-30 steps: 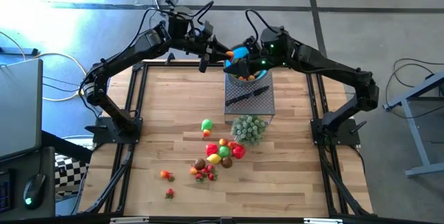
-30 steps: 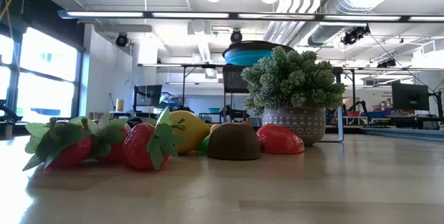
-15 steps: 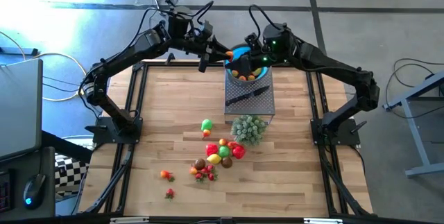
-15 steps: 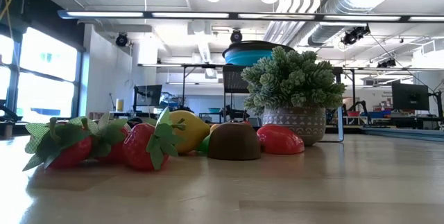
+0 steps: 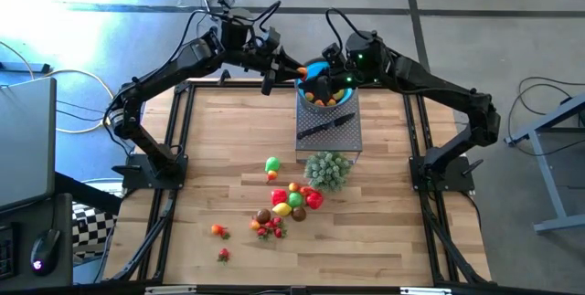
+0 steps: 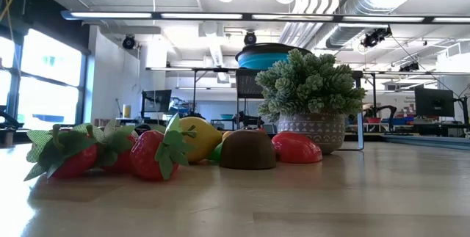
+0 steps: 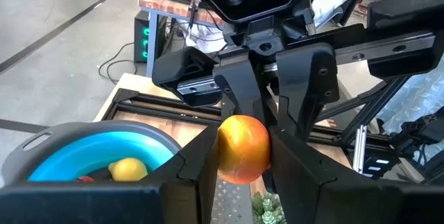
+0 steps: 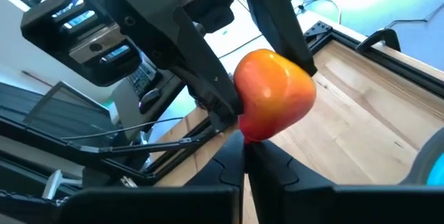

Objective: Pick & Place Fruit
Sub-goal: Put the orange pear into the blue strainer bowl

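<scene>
- While the left gripper hangs at the far end of the table with an orange fruit pinched between its fingers, we'd call this the carry-to-bowl step of one more pick and place.
- The jaws are narrowed onto the fruit from both sides, so it's a proper grip. The fruit sits up in the air just beside the rim of the blue bowl, not yet over it as far as we can tell.
- The right gripper is nose to nose with the left one. Its fingers are pressed together, and the tips sit right under the fruit. We can't tell if they actually touch it.
- The bowl already has a few pieces in it, including a yellow fruit. It stands on a grey rack with a black-handled knife lying on it.
- Our guess for the next move is that the left jaws open right where they are. The right arm probably stays at the fruit as they open.
- Plenty is left to do. The main pile of fruit is down mid-table by the bushy plant, with a green one and some strawberries scattered nearby.
</scene>
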### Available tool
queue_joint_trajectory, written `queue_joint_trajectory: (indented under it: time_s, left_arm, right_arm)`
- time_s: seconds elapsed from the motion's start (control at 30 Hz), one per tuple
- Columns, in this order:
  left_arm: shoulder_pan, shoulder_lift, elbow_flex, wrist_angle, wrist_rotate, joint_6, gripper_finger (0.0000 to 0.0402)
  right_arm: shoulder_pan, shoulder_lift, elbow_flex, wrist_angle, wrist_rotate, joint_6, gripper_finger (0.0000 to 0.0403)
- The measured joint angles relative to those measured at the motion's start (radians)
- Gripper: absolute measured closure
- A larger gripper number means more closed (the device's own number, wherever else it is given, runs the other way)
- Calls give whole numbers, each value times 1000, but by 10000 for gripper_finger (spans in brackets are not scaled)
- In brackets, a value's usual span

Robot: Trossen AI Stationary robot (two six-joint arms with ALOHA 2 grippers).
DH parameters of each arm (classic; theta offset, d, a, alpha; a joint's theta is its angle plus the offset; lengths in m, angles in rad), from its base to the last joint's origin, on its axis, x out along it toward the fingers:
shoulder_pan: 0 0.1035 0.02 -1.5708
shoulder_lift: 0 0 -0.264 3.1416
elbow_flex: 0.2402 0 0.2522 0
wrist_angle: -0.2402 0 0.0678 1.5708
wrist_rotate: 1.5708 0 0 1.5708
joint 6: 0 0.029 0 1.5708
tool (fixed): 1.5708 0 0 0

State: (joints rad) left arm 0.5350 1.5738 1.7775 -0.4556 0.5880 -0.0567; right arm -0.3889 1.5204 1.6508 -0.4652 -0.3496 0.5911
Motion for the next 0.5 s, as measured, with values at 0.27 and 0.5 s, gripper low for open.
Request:
queue_joint_trajectory:
  time_s: [0.27,0.5]
  left_arm:
    - [1,0,0,-11,-20,-53,277]
    - [2,2,-1,-16,-68,-52,212]
  right_arm:
    - [0,0,0,0,-11,-11,399]
    - [1,-4,1,-8,-23,-10,399]
